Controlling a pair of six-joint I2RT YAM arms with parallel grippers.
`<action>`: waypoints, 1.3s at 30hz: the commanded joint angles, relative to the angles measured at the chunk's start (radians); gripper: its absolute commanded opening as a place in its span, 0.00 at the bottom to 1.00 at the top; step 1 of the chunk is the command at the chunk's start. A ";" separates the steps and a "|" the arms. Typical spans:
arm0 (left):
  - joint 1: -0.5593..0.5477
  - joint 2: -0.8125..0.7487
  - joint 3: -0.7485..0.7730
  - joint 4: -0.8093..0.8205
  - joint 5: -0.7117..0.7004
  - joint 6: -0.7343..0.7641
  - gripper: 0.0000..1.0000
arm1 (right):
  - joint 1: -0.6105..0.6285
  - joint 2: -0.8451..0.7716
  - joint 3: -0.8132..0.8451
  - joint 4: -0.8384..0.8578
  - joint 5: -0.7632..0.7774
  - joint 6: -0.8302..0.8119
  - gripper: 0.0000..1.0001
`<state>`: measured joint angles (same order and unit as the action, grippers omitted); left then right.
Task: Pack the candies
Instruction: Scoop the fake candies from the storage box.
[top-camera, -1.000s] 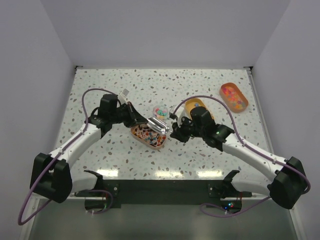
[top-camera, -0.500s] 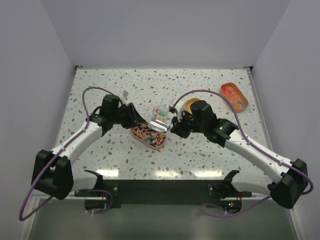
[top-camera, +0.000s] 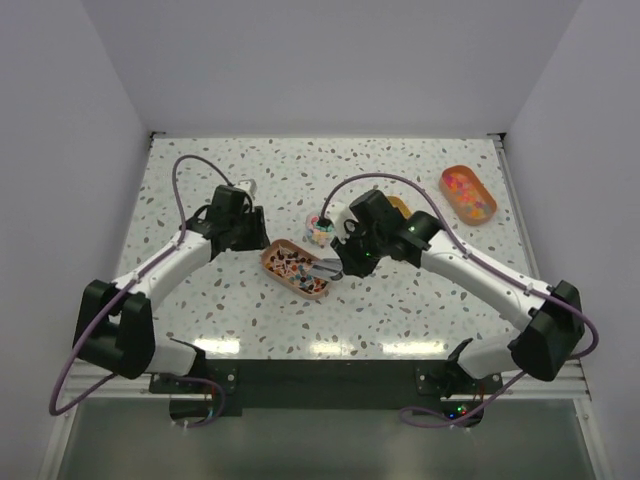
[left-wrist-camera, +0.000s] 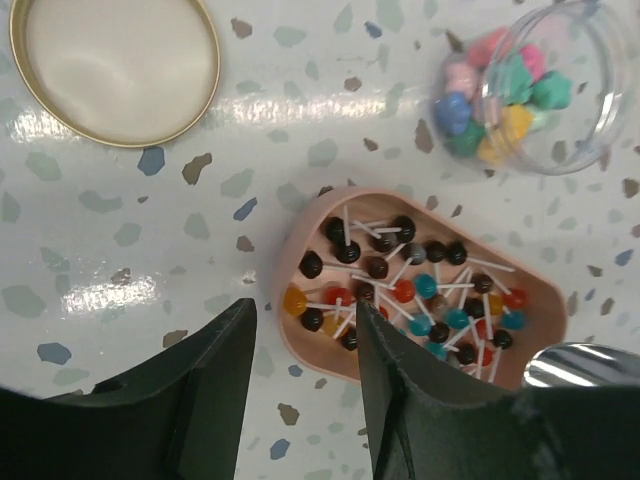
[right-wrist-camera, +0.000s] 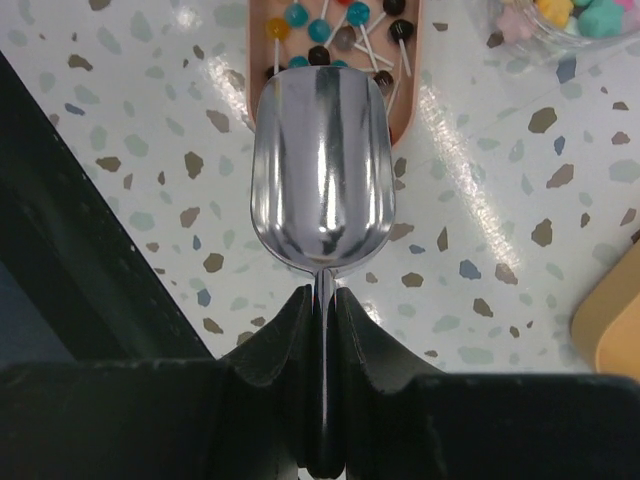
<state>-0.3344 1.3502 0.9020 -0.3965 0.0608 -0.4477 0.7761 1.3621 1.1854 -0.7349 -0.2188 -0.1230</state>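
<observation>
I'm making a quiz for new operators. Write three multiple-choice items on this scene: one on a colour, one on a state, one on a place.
1. The rim of the lid is: A gold; B blue; C black.
2. The left gripper is: A shut, empty; B open, empty; C shut on the lid.
3. The bowl of the scoop is: A on the lid; B inside the left gripper; C at the end of the pink tray.
Key: A, the left wrist view shows a gold edge; B, its jaws stand apart with nothing between; C, the right wrist view shows the tip over the tray's end.
</observation>
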 joint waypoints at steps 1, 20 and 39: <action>-0.002 0.064 0.020 -0.008 -0.036 0.084 0.48 | 0.032 0.052 0.118 -0.127 0.076 -0.035 0.00; -0.022 0.222 0.046 -0.008 -0.010 0.127 0.25 | 0.147 0.434 0.491 -0.465 0.279 -0.104 0.00; -0.022 0.196 0.018 0.030 0.091 0.101 0.05 | 0.183 0.494 0.441 -0.265 0.236 -0.118 0.00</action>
<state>-0.3546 1.5818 0.9264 -0.4084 0.0914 -0.3290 0.9493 1.8645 1.6802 -1.1408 0.0574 -0.2363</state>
